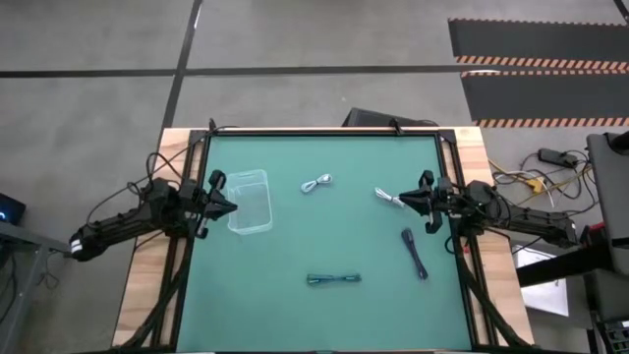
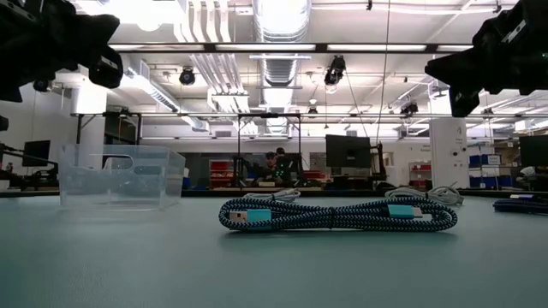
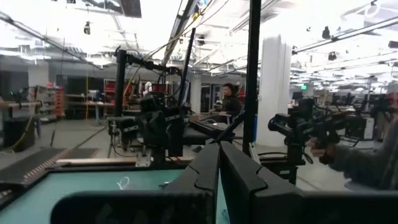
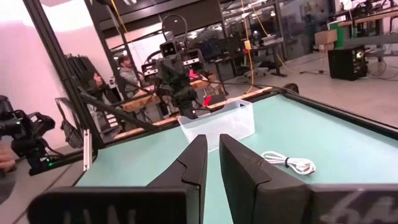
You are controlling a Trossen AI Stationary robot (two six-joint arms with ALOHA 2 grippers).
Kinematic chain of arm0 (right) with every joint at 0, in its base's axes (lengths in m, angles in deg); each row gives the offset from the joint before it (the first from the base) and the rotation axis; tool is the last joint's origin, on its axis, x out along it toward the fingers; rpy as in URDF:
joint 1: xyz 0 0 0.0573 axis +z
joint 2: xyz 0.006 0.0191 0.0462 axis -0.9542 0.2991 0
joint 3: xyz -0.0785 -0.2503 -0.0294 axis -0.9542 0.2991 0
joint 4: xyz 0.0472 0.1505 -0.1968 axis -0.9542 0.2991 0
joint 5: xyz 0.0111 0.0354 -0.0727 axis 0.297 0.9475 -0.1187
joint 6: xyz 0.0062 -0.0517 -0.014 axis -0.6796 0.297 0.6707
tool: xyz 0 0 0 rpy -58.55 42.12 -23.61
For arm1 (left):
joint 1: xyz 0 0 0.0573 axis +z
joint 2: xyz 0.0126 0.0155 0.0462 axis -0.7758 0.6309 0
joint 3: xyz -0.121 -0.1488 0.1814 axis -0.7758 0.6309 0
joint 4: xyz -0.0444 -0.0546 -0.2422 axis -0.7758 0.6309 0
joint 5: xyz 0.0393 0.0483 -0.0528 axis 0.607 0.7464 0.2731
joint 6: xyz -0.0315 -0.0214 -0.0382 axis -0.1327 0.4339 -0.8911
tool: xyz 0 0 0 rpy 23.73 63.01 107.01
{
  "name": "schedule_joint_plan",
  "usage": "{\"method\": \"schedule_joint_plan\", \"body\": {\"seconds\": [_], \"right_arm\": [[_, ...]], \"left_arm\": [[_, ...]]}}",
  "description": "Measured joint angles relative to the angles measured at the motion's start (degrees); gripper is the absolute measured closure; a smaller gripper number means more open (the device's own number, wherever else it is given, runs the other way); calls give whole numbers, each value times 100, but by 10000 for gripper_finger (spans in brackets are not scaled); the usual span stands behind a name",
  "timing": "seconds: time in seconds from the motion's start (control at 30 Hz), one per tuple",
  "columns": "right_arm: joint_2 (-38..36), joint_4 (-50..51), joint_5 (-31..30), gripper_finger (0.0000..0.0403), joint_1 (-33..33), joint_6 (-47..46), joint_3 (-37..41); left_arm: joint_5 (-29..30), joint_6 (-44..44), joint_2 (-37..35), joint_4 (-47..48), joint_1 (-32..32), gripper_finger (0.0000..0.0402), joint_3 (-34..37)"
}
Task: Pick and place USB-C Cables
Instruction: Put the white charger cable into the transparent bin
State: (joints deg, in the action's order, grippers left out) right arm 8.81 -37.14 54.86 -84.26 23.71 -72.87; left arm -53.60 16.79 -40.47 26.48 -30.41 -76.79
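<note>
- Two tools hover over the desk [image 1: 295, 246]: left tool [image 1: 232, 206] mid-left, right tool [image 1: 403, 201] mid-right, both narrowed nearly shut, empty.
- Clear bin [image 1: 252, 203] sits beside the left tool.
- Four USB-C Cables [image 1: 333, 279] lie scattered centre to lower right.

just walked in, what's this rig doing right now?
Nothing is being handled yet. The left gripper hangs at the clear bin on the mat's left, and the right gripper sits beside one white cable, both with fingers nearly closed and empty. The other white cable, a dark cable on the right and a teal braided cable at the near edge all lie loose on the green mat. The bin looks empty.
</note>
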Motion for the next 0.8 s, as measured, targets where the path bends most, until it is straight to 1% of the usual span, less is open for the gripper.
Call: {"method": "schedule_joint_plan", "body": {"seconds": [0.07,0.17,0.23,0.47,0.67,0.8], "right_arm": [[0,0,2,369,0,0,-2],[0,-16,0,369,0,52,-2],[7,-131,-14,369,0,137,-3],[10,-1156,-37,369,42,-137,-7],[207,-2196,-45,369,131,228,0],[509,-2841,-155,369,129,356,1]], "left_arm": [[12,2,9,0,0,402,-1],[60,261,34,-31,4,402,1],[65,288,34,-248,4,402,-1],[74,238,37,-1515,2,402,1],[84,238,32,-2802,2,402,1],[96,250,32,-3274,2,402,1]]}}
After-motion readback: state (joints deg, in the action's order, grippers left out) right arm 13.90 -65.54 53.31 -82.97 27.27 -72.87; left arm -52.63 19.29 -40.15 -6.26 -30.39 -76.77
